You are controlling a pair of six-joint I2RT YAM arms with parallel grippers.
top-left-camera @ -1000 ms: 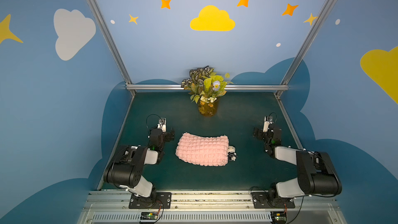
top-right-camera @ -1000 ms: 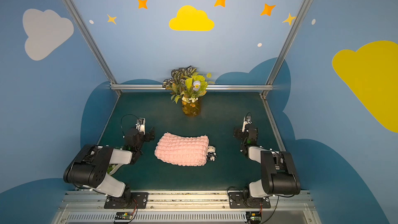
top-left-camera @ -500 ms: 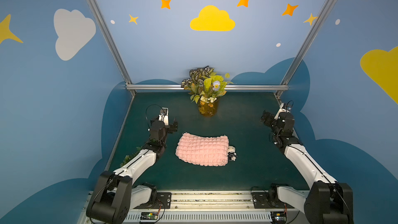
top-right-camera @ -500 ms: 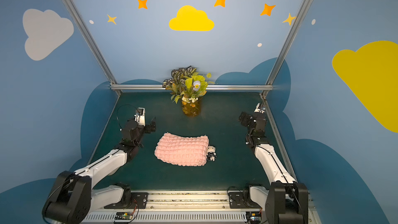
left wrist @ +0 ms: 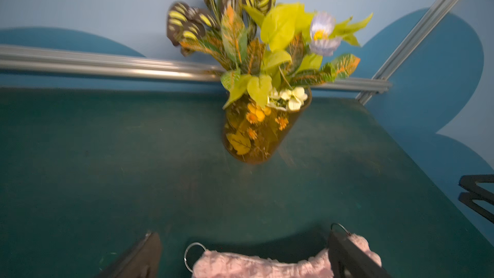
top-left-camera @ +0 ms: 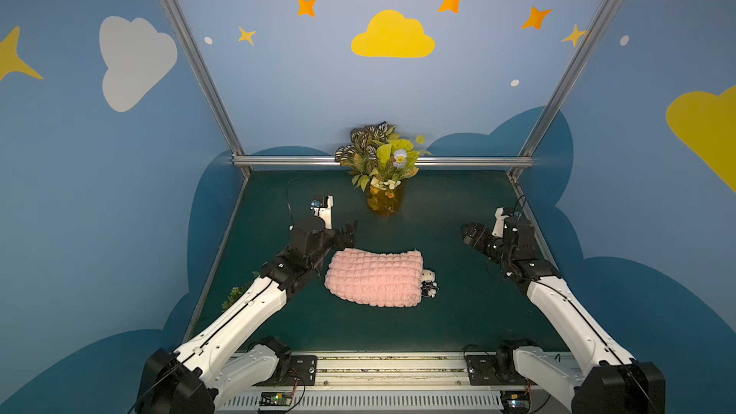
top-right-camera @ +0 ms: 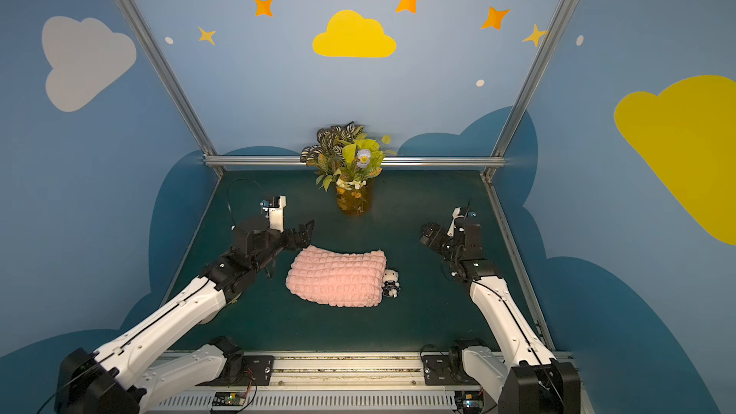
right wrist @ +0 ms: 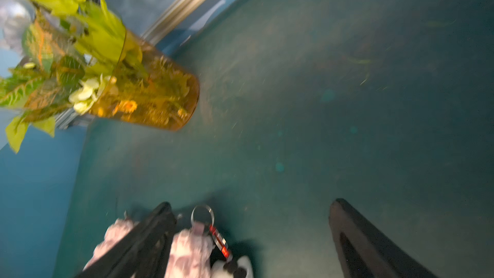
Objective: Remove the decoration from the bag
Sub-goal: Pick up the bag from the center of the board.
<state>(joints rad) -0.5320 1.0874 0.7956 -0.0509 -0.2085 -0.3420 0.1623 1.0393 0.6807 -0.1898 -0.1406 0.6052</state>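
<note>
Plush doll charm (top-left-camera: 428, 282) lies on tabletop (top-left-camera: 470, 312), touching right end of pink knit pouch (top-left-camera: 374, 278) at mid-tabletop. Left claw (top-left-camera: 350, 232) open & empty at pouch's far-left corner. Right claw (top-left-camera: 469, 234) open w/ nothing in it, well apart to the right; amber vase (top-left-camera: 384, 203) at back.

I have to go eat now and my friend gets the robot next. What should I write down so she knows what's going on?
Left gripper: open and empty, hovering at the far left corner of the bag.
Right gripper: open and empty, off to the bag's right, not touching it.
The bag lies flat on the table. The decoration lies against the bag's right end, and a red cord seems to tie it to that corner.
Done: nothing yet; neither thing is gripped.
Left: steady the bag, grip the decoration, unhook it and pull it away.
</note>
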